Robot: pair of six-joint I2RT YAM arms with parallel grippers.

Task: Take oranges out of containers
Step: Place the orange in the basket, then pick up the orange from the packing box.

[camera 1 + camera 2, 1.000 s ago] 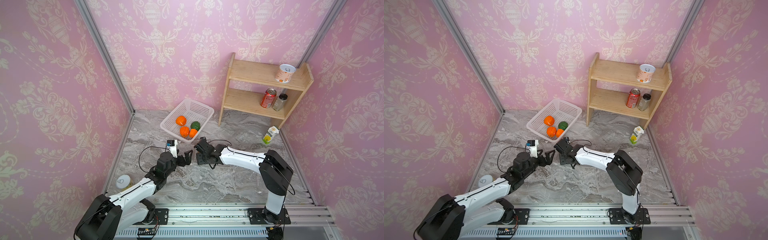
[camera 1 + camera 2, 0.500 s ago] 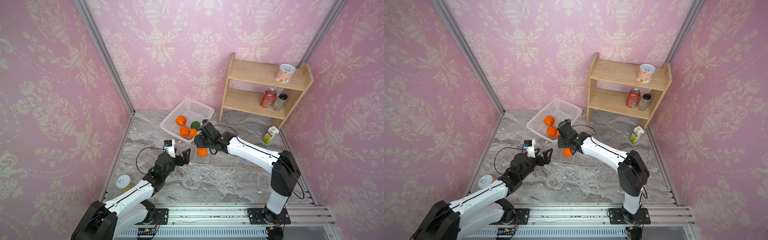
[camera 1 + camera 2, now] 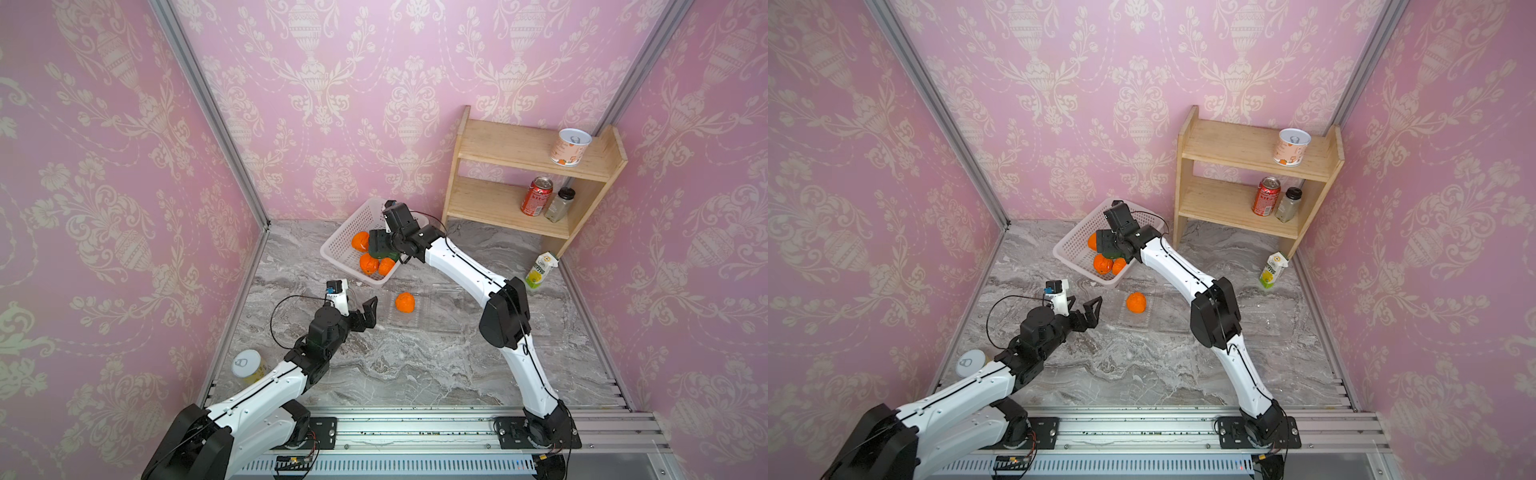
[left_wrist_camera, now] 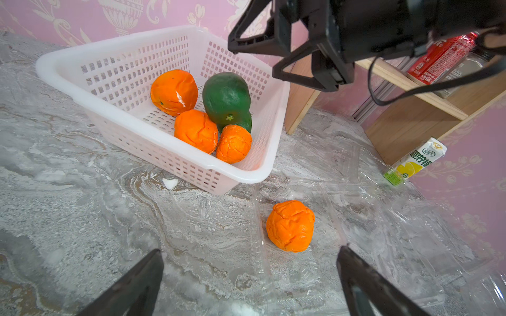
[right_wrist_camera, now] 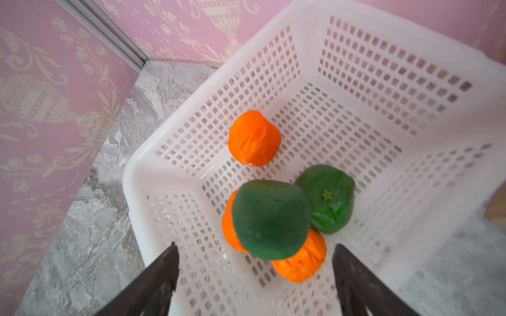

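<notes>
Right gripper (image 5: 256,245) now above perforated plastic basket (image 5: 129,176)

The left arm (image 3: 266,386) runs low and forward from its base, the forearm rising a little toward the wrist; the left pincer (image 4: 249,260) points ahead and slightly down, its jaws spread wide with nothing gripped; the right arm (image 3: 461,266) reaches far forward, its elbow (image 3: 505,318) raised high and the wrist bent downward; the right pincer (image 5: 256,246) points down, its jaws wide apart and clasping nothing.
</notes>
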